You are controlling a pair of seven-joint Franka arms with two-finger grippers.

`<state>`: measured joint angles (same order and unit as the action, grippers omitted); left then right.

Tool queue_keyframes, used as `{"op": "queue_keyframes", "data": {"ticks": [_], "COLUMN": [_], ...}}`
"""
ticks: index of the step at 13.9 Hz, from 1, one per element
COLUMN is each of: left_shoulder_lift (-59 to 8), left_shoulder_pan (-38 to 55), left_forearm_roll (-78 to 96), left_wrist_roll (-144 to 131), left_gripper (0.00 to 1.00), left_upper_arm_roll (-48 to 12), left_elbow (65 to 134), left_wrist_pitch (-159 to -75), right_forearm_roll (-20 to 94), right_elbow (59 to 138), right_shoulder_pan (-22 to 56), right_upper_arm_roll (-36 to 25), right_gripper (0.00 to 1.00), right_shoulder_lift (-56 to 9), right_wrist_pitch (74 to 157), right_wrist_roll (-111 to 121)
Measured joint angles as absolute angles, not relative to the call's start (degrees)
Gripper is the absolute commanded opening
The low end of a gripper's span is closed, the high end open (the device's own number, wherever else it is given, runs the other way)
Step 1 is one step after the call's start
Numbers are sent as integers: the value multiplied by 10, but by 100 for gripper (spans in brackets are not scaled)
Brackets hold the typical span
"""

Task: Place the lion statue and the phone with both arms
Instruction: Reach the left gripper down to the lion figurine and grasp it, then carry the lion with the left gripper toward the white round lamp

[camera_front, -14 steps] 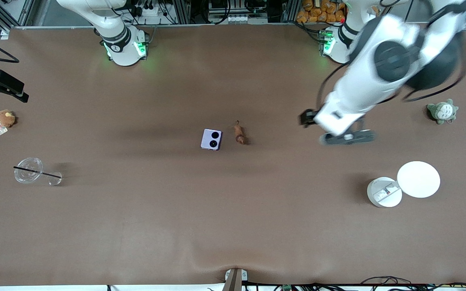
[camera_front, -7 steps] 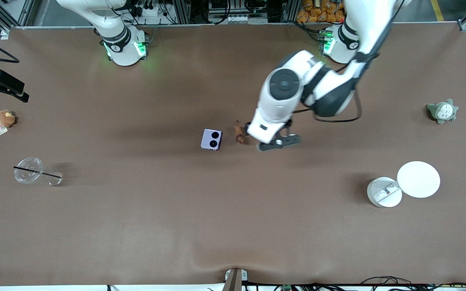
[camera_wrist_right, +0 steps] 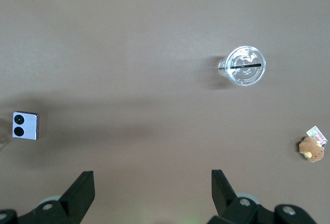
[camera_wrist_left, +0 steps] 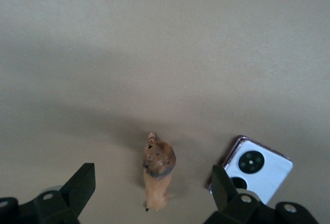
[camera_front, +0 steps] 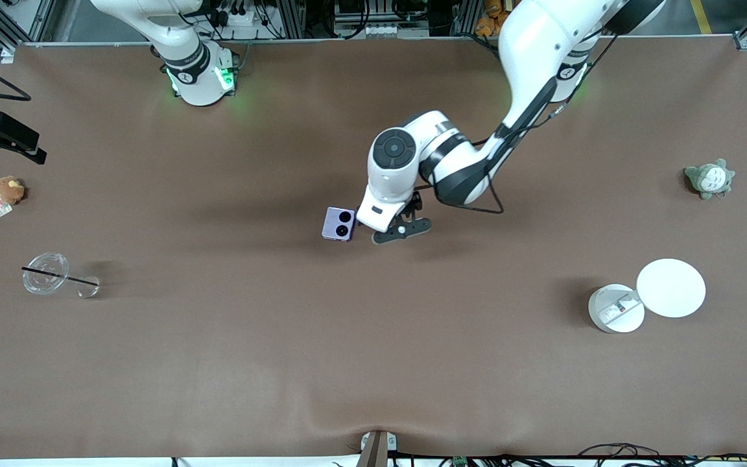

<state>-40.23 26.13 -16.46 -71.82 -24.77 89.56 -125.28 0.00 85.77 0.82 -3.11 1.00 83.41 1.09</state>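
A: Big brown table (camera_front: 373,363) first. Left arm (camera_front: 529,58) stretched from its base to mid-table, wrist over the lion statue (camera_wrist_left: 157,172). Right arm (camera_front: 172,32) parked at its base, waiting.

B: Left gripper (camera_wrist_left: 149,195)?

A: Fingers (camera_wrist_left: 77,188) spread wide, nothing pinched, hanging over the lion statue, which lies on the mat between them in the wrist view. Hidden under the wrist from the front camera.

B: Right gripper (camera_wrist_right: 149,195)?

A: Also spread, empty, held high over the right arm's end of the table, looking down on the clear cup, the small brown plush and the phone.

B: Phone?

A: Phone (camera_front: 338,224) flat on the table at the centre, lavender, two black camera circles up. Just beside the lion statue, toward the right arm's end, not touching.

B: Rest, by size?

A: White round lid (camera_front: 670,287) and white round container (camera_front: 616,309) touching at their edges, toward the left arm's end, nearer the front camera. Grey-green plush (camera_front: 709,178) farther from the camera at that same end. Upright clear cup (camera_front: 45,273) with black straw (camera_front: 59,276) at the right arm's end. Small brown plush (camera_front: 8,190) with a tag, farther from the camera than the cup.
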Motion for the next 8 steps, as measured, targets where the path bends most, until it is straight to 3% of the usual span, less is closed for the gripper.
{"op": "queue_keyframes", "data": {"ticks": [2,4,7,8], "left_shoulder_lift": [-419,-428,-437,-439], "left_shoulder_pan": [267,268,268,268], "left_forearm_roll": [-170,-170,-170,-170], "left_wrist_roll": [-724,-724,-724,-724], "left_gripper": [91,75,32,8], "left_upper_arm_roll": [-245,-245,-244,-244], "left_elbow": [893,891,891,891], "left_wrist_pitch": [-1258,-1258,-1258,-1258], "right_forearm_roll": [0,0,0,0], "right_elbow": [858,858,858,858], "right_shoulder_pan": [8,8,8,8], "right_upper_arm_roll": [-31,-31,-31,-31], "right_gripper": [100,100,100,100], "right_shoulder_lift": [10,10,10,10], "right_wrist_pitch": [834,834,834,834], "right_wrist_roll": [11,11,11,11]}}
